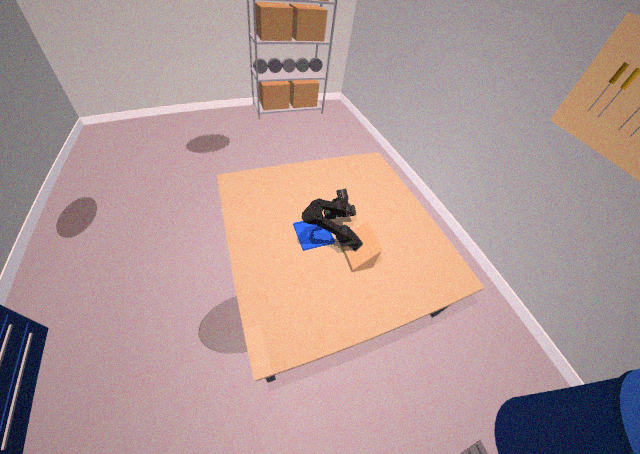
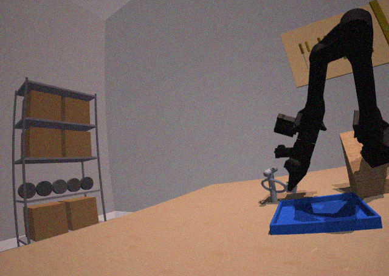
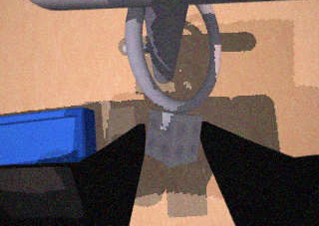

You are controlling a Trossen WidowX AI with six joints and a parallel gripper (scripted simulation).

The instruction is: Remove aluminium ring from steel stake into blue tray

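The ring [image 2: 264, 187] [image 3: 135, 42] is silvery grey, with darker grey shadow across parts of it; its tab [image 2: 292, 188] [image 3: 171, 138] is grey, patterned with a grid of darker spots. The stake [image 2: 272, 193] [image 3: 164, 37] is grey, dark on its shaft in the wrist view. The tray [image 1: 301, 241] [image 2: 326, 227] [image 3: 45, 136] is bright blue, patched with darker blue shadow. The hand [image 1: 353, 210] [image 2: 290, 188] [image 3: 171, 128] and the arm [image 1: 330, 225] [image 2: 317, 78] are black. The desk [image 1: 289, 304] [image 2: 194, 235] [image 3: 50, 57] is a pale orange tan with a fine speckle, and the block [image 1: 364, 247] [image 2: 366, 169] is a similar tan. The floor [image 1: 129, 263] is dusty pink, marked with brownish-grey ovals. The boxes [image 1: 273, 22] [image 2: 47, 141] are brown, the shelf frame [image 1: 293, 42] [image 2: 56, 160] grey.
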